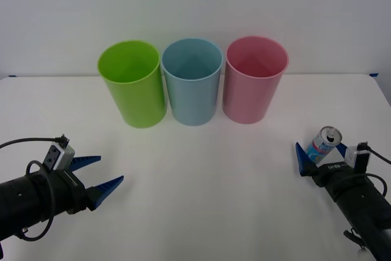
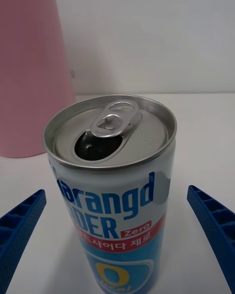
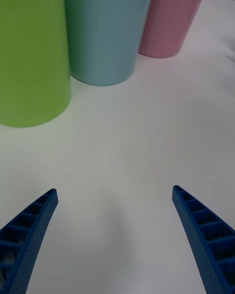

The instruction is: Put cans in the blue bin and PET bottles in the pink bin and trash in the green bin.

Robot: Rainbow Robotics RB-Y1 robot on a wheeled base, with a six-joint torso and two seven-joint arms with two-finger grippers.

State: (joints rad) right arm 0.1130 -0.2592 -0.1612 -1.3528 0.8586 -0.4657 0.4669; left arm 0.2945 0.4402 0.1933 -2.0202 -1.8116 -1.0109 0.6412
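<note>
Right end effector (image 1: 322,153) straddles can (image 1: 322,143), pink bin (image 1: 253,80) beyond.

White table (image 1: 201,181): three bins (image 1: 193,82), can (image 1: 322,143).

Front overhead; wrists low, sharing pink bin (image 2: 29,68).

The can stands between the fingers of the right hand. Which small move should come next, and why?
Probably close the right hand on the can. The can stands upright between its open blue fingers, with a gap on each side, so nothing grips it yet. The blue bin is its destination. The left hand waits open.
</note>
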